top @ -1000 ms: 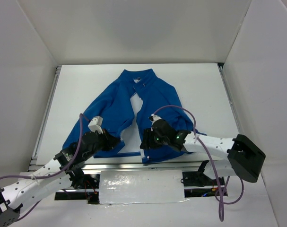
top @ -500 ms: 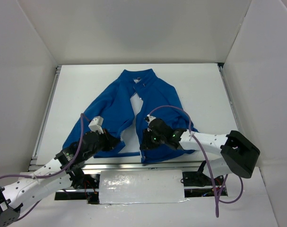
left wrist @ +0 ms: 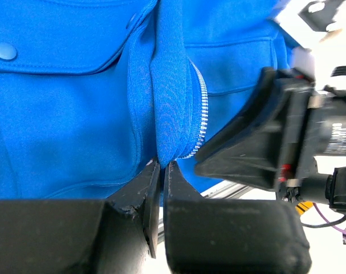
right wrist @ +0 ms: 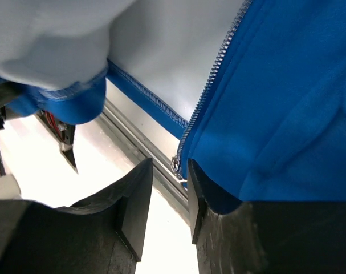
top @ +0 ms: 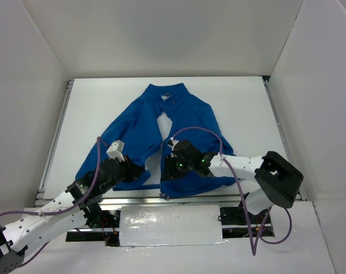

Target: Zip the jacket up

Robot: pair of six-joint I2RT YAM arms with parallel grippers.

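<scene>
White table (top: 241, 103); left hand (left wrist: 163, 166) pinches jacket hem, right hand (right wrist: 170, 171) open

No legible txt, nos. or brand names in any view. Left wrist view: faint pale print on the black motor housing (left wrist: 339, 136) at the right edge, too blurred to read. Top view: small pale patch inside the collar of the jacket (top: 138, 131), poss. a label, too small to read.
</scene>
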